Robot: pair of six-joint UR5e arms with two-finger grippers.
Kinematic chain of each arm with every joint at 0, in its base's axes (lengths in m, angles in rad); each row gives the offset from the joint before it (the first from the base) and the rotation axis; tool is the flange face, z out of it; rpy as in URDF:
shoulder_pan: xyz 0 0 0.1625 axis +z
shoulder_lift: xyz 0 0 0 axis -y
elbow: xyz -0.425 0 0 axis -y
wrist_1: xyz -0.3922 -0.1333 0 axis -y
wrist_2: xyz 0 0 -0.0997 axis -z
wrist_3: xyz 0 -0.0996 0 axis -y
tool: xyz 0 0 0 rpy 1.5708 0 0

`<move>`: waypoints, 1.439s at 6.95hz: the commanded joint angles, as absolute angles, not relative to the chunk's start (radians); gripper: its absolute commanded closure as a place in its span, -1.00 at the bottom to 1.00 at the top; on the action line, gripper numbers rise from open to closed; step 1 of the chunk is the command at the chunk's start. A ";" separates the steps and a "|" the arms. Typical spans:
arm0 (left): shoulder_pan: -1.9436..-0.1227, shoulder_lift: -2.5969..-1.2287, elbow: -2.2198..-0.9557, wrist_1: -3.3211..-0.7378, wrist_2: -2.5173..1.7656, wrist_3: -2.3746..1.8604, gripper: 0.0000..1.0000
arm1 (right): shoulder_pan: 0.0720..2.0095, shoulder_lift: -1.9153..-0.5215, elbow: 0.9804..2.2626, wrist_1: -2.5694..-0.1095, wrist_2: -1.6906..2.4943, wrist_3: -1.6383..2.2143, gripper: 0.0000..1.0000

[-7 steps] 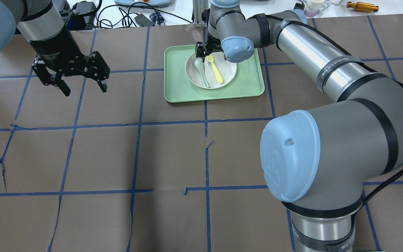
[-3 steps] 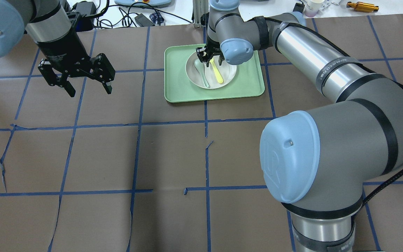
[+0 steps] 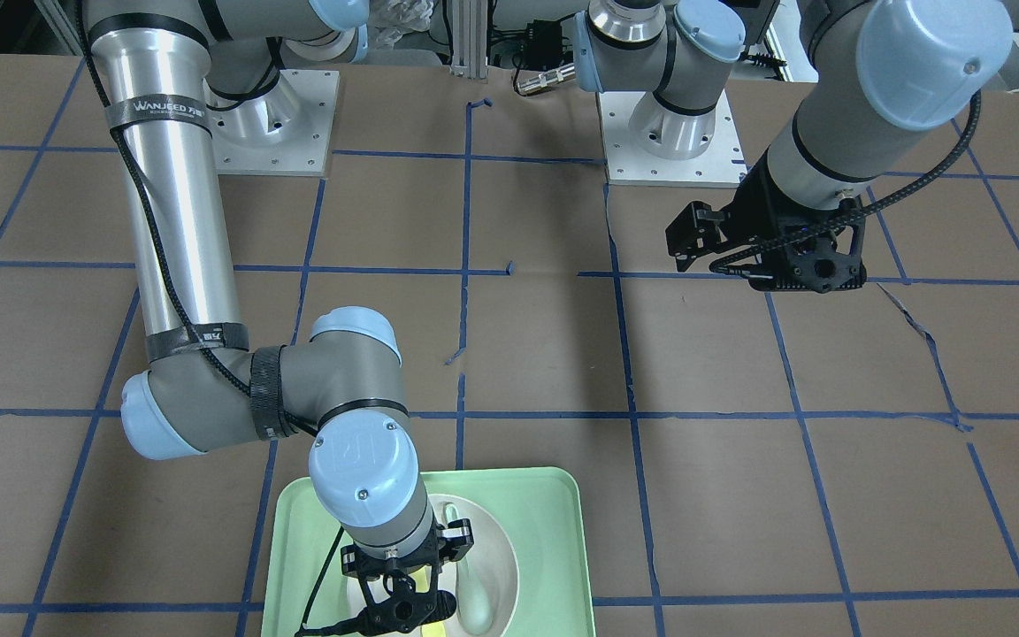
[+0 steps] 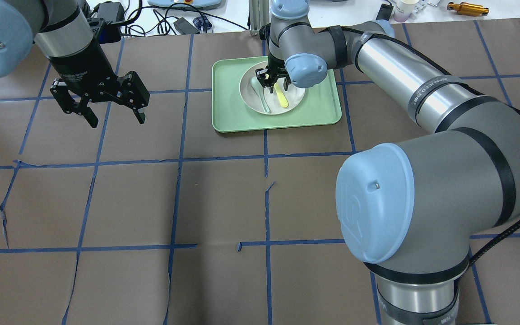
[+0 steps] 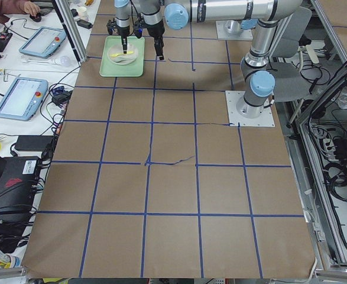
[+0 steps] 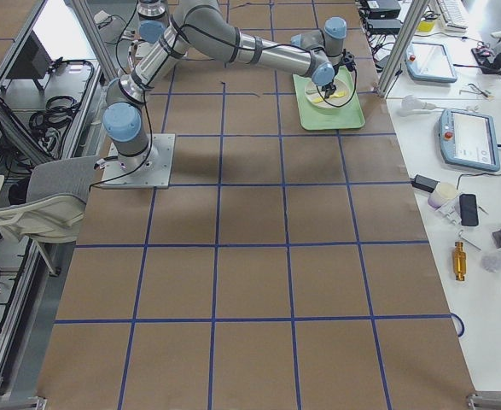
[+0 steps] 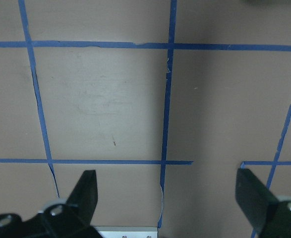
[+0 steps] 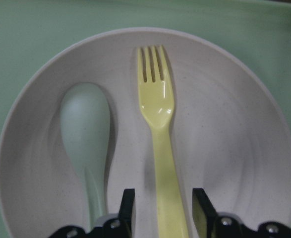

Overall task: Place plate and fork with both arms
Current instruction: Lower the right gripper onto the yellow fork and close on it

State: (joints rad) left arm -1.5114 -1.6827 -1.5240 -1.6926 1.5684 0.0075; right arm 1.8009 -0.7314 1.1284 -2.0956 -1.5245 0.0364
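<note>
The white plate (image 4: 295, 93) sits in the mint-green tray (image 4: 233, 106). The pale-yellow fork (image 4: 281, 97) and a grey-green spoon (image 4: 260, 95) lie side by side in it. My right gripper (image 4: 274, 82) is down over the plate's far part. In the right wrist view the right gripper (image 8: 164, 199) is open, its fingers (image 8: 128, 206) standing on either side of the fork (image 8: 157, 106) handle with small gaps. The spoon (image 8: 84, 124) lies to the left in the plate (image 8: 234, 148). My left gripper (image 4: 112, 108) is open and empty above bare table, far left of the tray.
The table is brown paper with blue tape lines. The left wrist view shows only this surface between the left gripper's fingers (image 7: 87, 191). Cables and devices (image 4: 183, 22) lie beyond the far edge. In the front view the tray (image 3: 554, 531) is at the bottom edge.
My right gripper has come down toward the plate and now straddles the fork's handle. My left gripper has shifted a little to the right, still open.
</note>
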 commanded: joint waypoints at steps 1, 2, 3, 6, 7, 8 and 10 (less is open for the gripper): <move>-1.513 -1.671 -1.575 -1.624 1.571 -0.001 -1.00 | 1.801 -0.732 1.140 -2.083 -1.537 0.032 0.02; -1.513 -1.663 -1.577 -1.614 1.571 -0.002 -1.00 | 1.801 -0.732 1.155 -2.085 -1.540 0.031 0.02; -1.500 -1.655 -1.577 -1.614 1.572 0.009 -1.00 | 1.801 -0.732 1.158 -2.083 -1.540 0.031 0.02; -1.509 -1.649 -1.580 -1.614 1.574 0.009 -1.00 | 1.801 -0.732 1.160 -2.083 -1.540 0.032 0.50; -1.509 -1.648 -1.578 -1.617 1.574 0.009 -1.00 | 1.801 -0.732 1.160 -2.083 -1.540 0.032 0.50; -1.509 -1.646 -1.580 -1.617 1.574 0.009 -1.00 | 1.801 -0.733 1.160 -2.083 -1.540 0.034 0.67; -1.502 -1.658 -1.580 -1.614 1.569 0.009 -1.00 | 1.801 -0.752 1.160 -2.072 -1.548 0.049 0.71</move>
